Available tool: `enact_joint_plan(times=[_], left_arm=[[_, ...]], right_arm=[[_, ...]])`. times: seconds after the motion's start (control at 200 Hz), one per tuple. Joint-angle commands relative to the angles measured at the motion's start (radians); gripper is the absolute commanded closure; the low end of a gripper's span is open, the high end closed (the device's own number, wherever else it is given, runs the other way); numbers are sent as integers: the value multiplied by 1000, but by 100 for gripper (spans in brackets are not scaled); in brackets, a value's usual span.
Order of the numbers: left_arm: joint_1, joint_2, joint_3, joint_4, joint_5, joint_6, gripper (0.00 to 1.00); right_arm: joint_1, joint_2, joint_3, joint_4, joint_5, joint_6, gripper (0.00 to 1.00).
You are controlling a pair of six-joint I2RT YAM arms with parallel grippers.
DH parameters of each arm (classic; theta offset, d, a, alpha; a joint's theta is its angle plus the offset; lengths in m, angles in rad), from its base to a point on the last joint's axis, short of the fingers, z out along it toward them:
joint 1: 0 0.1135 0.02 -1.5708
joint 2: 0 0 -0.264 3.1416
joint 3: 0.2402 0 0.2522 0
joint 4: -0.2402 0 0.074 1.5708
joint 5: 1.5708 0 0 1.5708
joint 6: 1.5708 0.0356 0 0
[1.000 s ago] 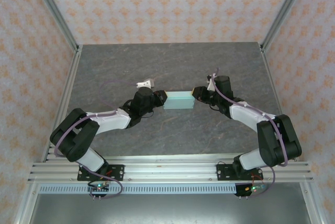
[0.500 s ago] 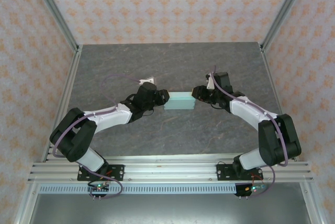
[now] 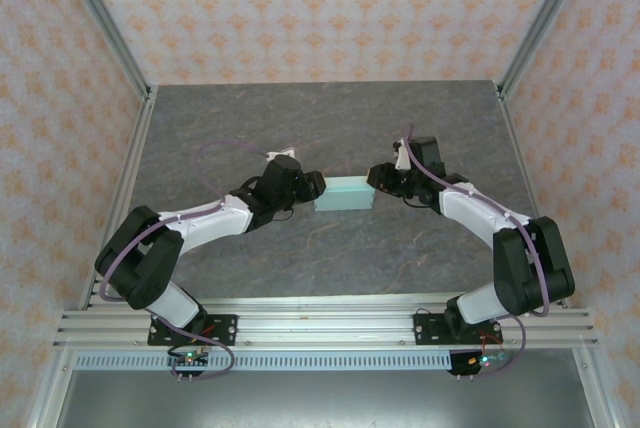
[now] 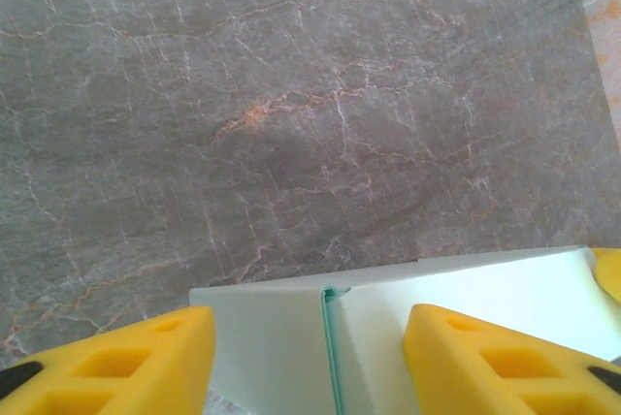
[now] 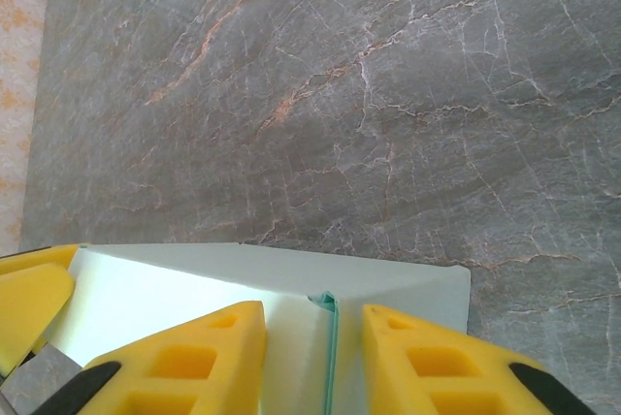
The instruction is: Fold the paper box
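Moved: the pale mint-blue card paper box [image 3: 345, 193] has barely shifted, while the left gripper [image 3: 313, 186] has stayed at its left end and its jaws have widened.
Box: a small closed rectangle lying mid-way across the grey marbled table top [image 3: 330, 118].
Long axis: left to right, with one end facing each gripper.
Left gripper: yellow fingers [image 4: 126, 362] spread wide, straddling the end-flap seam and pinching nothing.
Right gripper [image 3: 378, 180]: at the opposite end, fingers [image 5: 184, 362] closer together yet still parted.
Next move: both grippers look equally near, so any press probably runs inward along that axis.
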Motion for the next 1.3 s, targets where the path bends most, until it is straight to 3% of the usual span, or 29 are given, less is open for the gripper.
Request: enact_joint_plan(times=[0.0,0.145,0.295,0.591,0.996,1.291], left_arm=[[-20,25,-41,-161,103,5,52],[-20,47,-114,-157,113,-6,63],[-20,120,-195,-132,171,-11,67],[4,182,-254,-123,179,8,79],[12,244,-396,148,199,-149,88],[10,73,-261,-58,117,-40,87]], right_arm=[[6,40,-72,-190,51,-6,71],[6,40,-104,-179,53,3,71],[6,51,-141,-196,54,7,72],[4,103,-153,-253,56,33,75],[3,158,-213,-167,65,104,81],[9,113,-145,-164,63,85,81]])
